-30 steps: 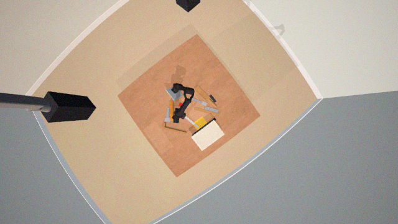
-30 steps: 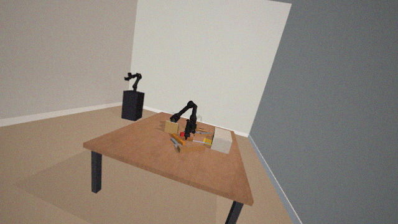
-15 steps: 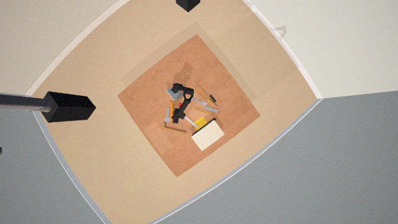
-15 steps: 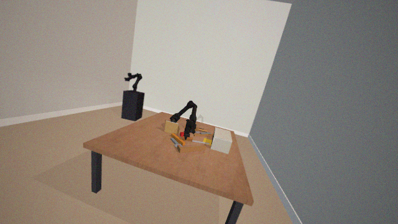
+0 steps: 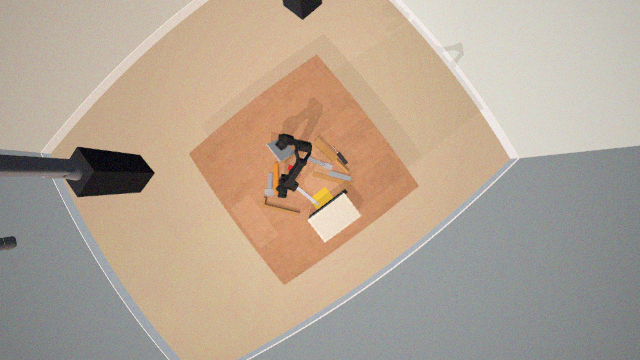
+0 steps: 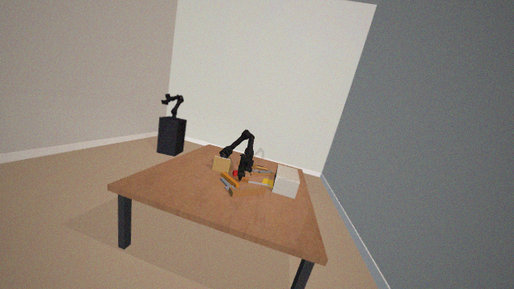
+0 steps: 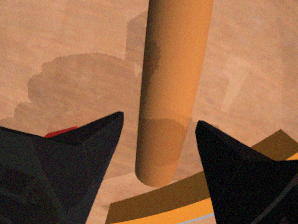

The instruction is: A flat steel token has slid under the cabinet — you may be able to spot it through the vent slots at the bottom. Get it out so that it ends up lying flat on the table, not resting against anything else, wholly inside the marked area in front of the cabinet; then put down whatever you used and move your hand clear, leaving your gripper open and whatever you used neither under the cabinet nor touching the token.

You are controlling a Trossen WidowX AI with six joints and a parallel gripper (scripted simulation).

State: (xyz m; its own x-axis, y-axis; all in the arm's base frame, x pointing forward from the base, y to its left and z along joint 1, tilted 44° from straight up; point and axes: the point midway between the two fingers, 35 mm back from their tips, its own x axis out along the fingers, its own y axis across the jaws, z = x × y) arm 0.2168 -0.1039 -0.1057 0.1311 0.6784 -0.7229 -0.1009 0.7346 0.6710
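The pincer (image 5: 284,193) (image 6: 241,177) (image 7: 160,121) is found spread, with gaps on both sides of a round wooden handle (image 7: 172,90). The white cabinet (image 5: 335,217) (image 6: 286,181) is sited near the bench's (image 5: 285,257) (image 6: 201,201) lower-right edge, top view. A yellow patch (image 5: 322,195) (image 6: 267,182) is seen before it. The steel token's position cannot be determined.

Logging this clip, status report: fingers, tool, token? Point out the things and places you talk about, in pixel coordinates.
Fingers open, astride the wooden handle (image 7: 172,80). Token not visible. Yellow patch (image 5: 322,196) (image 6: 267,182) before cabinet (image 5: 335,217) (image 6: 287,181), pale rod (image 5: 307,195) (image 6: 259,183) reaching over it.
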